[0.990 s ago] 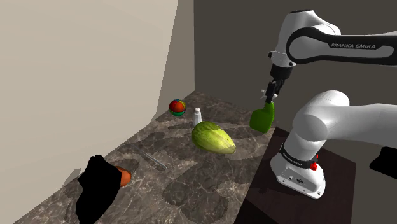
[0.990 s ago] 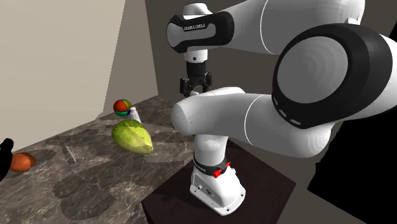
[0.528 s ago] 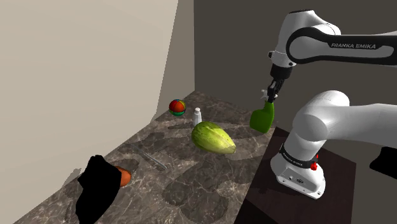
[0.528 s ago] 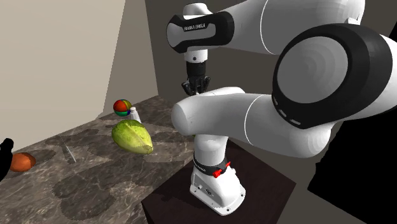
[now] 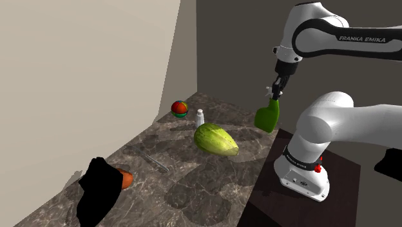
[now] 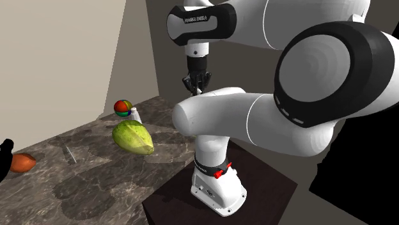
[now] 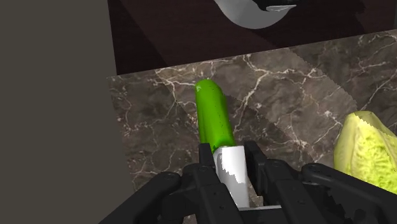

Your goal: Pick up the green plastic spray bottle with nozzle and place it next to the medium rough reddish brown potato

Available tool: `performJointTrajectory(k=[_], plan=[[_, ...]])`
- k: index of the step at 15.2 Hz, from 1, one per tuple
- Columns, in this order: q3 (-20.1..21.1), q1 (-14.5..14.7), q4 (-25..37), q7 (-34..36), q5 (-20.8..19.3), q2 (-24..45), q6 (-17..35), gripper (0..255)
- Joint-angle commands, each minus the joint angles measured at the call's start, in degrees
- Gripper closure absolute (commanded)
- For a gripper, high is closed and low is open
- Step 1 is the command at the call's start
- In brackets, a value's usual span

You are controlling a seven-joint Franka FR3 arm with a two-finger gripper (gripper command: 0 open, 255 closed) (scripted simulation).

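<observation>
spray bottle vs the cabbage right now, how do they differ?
The spray bottle hangs clasped in the gripper by its white neck; the cabbage lies free on the marble counter. Bottle is smooth, saturated green; cabbage is pale yellow-green and ribbed. Bottle is slim, cabbage bulkier. Both are green.

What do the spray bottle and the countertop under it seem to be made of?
The spray bottle: green body, smooth and glossy with bright highlights, probably plastic. The countertop: dark brown with white veins, looks like polished marble or an imitation.

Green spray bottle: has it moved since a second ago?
Yes: the green spray bottle has risen slightly, judged against the pale green cabbage beside it.
</observation>
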Motion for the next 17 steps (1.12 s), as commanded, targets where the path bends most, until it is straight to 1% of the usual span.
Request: performJointTrajectory(k=[1, 17], plan=[[0.49, 0.26, 1.47, 0.03, 0.49, -0.05, -1.52, 255], [3.14, 1.92, 15.09, -0.14, 3.27, 3.68, -11.34, 255]])
